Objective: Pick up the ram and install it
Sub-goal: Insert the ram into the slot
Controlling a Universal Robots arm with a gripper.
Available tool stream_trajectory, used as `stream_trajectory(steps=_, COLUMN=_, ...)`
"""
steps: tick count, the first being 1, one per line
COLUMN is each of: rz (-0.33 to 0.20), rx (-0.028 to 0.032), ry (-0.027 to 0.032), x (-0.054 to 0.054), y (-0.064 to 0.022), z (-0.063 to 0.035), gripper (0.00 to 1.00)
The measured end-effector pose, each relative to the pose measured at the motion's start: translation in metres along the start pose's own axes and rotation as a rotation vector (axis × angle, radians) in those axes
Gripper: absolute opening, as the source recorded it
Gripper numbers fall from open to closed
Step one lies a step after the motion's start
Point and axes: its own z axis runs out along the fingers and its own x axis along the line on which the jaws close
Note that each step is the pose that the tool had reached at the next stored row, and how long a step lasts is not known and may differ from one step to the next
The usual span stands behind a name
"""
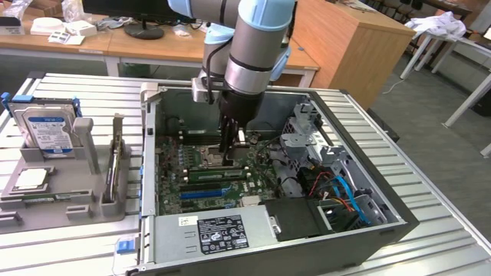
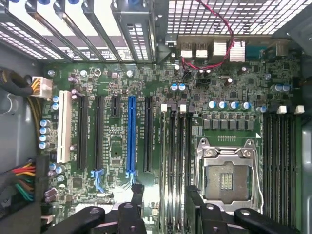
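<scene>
The gripper (image 1: 230, 148) hangs inside the open computer case (image 1: 360, 241), jaws wide apart, holding nothing. One green ram (image 1: 217, 172) seems seated in a slot of the motherboard (image 1: 170, 167), just beneath it. On the exterior view's left stands one hard drive (image 1: 48, 129); its blue label I cannot read.

The arm (image 1: 253, 52) is reaching straight down, its wrist pointing vertically. The gripper (image 1: 229, 149) is hanging low, its two black fingers (image 2: 137, 200) standing spread wide apart and clasping nothing
</scene>
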Motion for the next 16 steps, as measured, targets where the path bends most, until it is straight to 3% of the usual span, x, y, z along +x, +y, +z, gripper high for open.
stream_trajectory(steps=1, rz=0.000, rx=0.0000, ry=0.0027, x=-0.0005, y=0.0000, z=0.0000, gripper=0.47)
stream_trajectory(steps=9, rz=0.000, rx=0.0000, ry=0.0034, x=-0.0014, y=0.0000, z=-0.0002, gripper=0.45)
stream_trajectory(steps=10, rz=0.000, rx=-0.0001, ry=0.0034, x=-0.0014, y=0.0001, z=-0.0002, gripper=0.39)
stream_trajectory(steps=11, rz=0.000, rx=0.0000, ry=0.0034, x=-0.0014, y=0.0001, z=-0.0002, gripper=0.39)
stream_trajectory(steps=15, rz=0.000, rx=-0.0001, ry=0.0034, x=-0.0020, y=0.0001, z=-0.0002, gripper=0.15)
stream_trajectory(steps=16, rz=0.000, rx=0.0000, ry=0.0034, x=-0.0022, y=0.0001, z=-0.0002, gripper=0.15)
